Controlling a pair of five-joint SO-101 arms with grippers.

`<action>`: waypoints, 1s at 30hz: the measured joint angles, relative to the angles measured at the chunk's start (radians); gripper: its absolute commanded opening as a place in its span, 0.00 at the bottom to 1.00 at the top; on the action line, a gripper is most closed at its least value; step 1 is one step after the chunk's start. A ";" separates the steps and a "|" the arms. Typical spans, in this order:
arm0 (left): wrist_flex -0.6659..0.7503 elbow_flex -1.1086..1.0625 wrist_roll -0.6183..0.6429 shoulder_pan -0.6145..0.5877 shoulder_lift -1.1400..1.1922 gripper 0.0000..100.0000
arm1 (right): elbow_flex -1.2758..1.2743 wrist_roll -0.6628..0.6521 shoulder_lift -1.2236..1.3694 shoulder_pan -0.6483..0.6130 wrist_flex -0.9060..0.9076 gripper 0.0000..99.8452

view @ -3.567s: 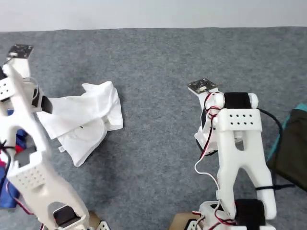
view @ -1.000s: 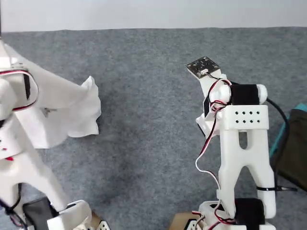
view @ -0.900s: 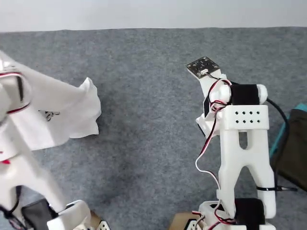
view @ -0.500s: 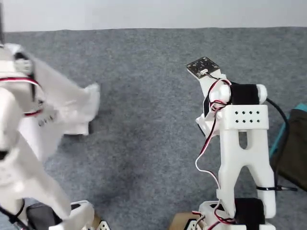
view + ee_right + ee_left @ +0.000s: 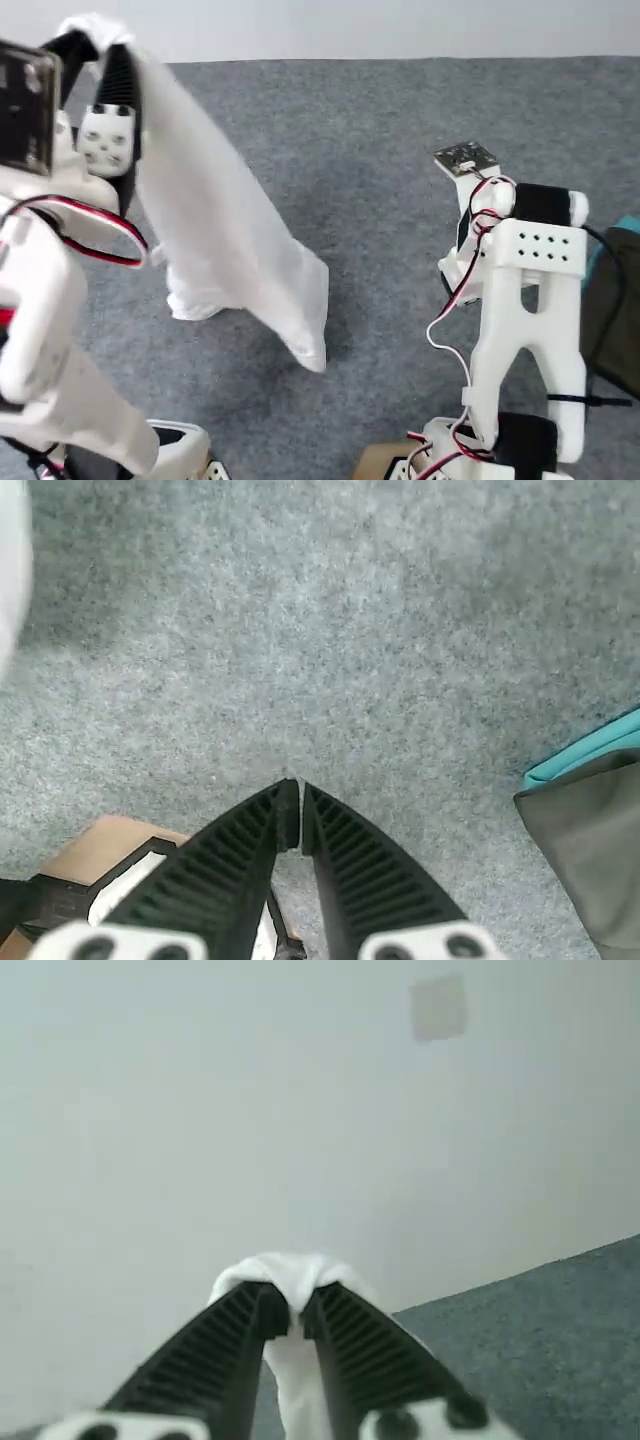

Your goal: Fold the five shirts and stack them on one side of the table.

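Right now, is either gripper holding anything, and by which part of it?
The left gripper pinches the white shirt by a bunched fold at its top; the rest hangs down. The right gripper is shut and holds nothing.

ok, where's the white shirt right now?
In the high view the white shirt hangs at the table's left side. It is pinched at its top in the left gripper and drapes down toward the grey mat.

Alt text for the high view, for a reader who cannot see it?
The left gripper holds a white shirt raised high, its cloth hanging in a long drape toward the grey table. The right arm stands apart, beside dark cloth at the table's edge.
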State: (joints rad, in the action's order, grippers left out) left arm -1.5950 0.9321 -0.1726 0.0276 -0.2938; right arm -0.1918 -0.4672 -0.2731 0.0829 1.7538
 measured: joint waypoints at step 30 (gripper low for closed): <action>0.566 -1.530 -0.265 -0.789 0.003 0.00 | -0.135 0.106 0.000 -0.640 0.000 0.23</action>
State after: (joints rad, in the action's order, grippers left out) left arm -1.0288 -0.5976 -0.4381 -0.7610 -0.2908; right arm -0.3268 -0.3613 -0.2731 -0.5570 1.7538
